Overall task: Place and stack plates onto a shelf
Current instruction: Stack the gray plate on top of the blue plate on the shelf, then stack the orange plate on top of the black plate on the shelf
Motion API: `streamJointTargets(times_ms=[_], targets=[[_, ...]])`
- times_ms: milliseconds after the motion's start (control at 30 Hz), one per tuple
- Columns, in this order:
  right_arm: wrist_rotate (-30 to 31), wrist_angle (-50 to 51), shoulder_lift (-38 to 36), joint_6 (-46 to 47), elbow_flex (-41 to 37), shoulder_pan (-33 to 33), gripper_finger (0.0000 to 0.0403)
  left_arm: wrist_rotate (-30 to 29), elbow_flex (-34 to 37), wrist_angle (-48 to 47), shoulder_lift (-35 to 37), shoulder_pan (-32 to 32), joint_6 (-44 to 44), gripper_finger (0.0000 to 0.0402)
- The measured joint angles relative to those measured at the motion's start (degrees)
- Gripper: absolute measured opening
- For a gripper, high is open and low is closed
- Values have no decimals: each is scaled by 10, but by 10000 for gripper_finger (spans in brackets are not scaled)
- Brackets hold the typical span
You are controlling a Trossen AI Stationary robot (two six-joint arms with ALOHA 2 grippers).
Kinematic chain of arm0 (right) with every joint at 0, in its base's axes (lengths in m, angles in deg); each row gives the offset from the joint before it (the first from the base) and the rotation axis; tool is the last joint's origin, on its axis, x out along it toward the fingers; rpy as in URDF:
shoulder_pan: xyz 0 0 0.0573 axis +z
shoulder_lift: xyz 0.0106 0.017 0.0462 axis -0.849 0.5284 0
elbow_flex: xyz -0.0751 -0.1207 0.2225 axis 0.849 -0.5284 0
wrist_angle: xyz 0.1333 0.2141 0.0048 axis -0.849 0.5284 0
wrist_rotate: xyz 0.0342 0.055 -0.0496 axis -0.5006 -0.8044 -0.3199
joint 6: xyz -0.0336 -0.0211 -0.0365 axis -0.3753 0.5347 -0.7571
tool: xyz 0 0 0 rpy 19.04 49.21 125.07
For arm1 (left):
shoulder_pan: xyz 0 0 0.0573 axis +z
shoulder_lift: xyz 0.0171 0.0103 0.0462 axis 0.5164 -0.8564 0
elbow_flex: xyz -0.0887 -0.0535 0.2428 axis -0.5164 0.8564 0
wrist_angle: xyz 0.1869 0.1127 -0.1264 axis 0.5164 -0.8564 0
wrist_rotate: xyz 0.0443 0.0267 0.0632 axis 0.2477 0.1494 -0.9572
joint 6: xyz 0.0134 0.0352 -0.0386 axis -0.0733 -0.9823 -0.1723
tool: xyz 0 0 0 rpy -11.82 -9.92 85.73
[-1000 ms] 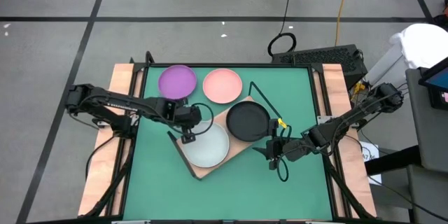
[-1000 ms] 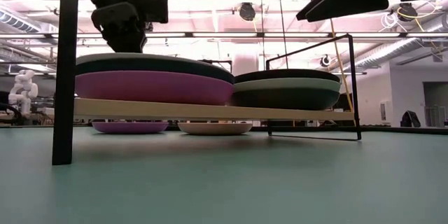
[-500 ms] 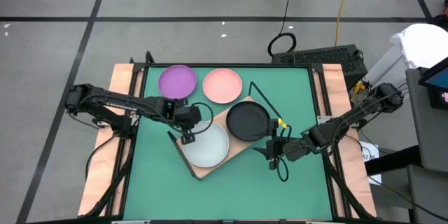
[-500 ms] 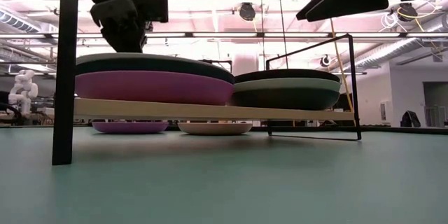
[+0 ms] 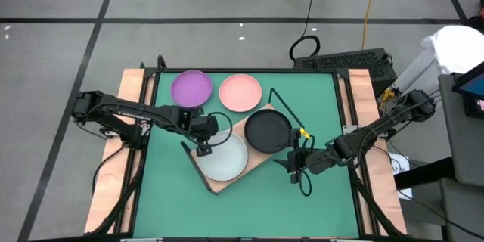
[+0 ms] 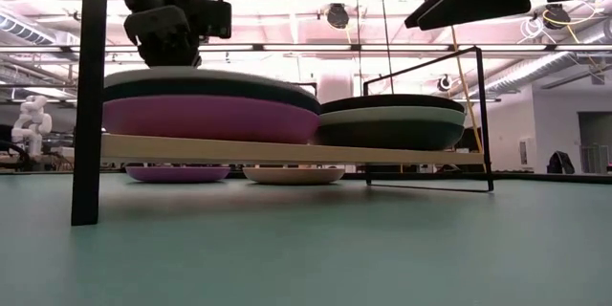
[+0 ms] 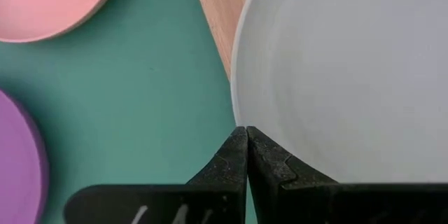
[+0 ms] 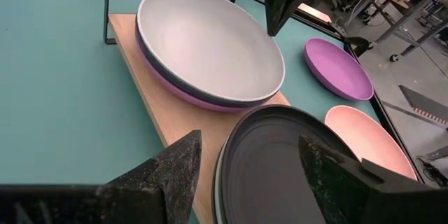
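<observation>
The wooden shelf (image 5: 215, 182) stands slantwise in the middle of the green table. On its left half is a stack topped by a pale plate (image 5: 224, 158), over a dark plate and a purple one (image 6: 210, 120). On its right half, a black plate (image 5: 267, 130) tops a second stack (image 6: 392, 121). A purple plate (image 5: 191, 88) and a pink plate (image 5: 240, 92) lie flat on the table at the far edge. My left gripper (image 5: 203, 150) is shut, pointing down at the pale plate's left rim. My right gripper (image 5: 295, 168) hovers open, right of the black plate. My left gripper's shut fingertips (image 7: 246, 134) stand over the pale plate's left rim (image 7: 238, 112), coming from above and pointing steeply down. I cannot tell whether they touch the rim. The plate lies flat on top of its stack.
Black wire frames rise at the shelf's ends (image 6: 92, 96) (image 6: 475, 115). A black cable loops below my right gripper (image 5: 305, 185). Bare green table lies along the near edge (image 5: 249, 212) and to the shelf's left (image 5: 162, 166).
</observation>
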Motion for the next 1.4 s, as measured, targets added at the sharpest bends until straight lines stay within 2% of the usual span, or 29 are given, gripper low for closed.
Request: streamJointTargets(times_ms=[467,933,1033,1200,1400], targets=[[0,0,0,0,0,0,219,-18,0,14,2,7,-62,5],[2,-1,0,-2,0,0,219,-34,0,87,5,86,-165,5],[26,-19,0,1,0,-3,219,-34,0,102,5,91,-168,5],[47,-81,0,-3,0,-31,219,-52,0,129,5,87,-185,5],[47,-86,0,-52,44,-102,219,-73,0,157,9,84,-200,5]])
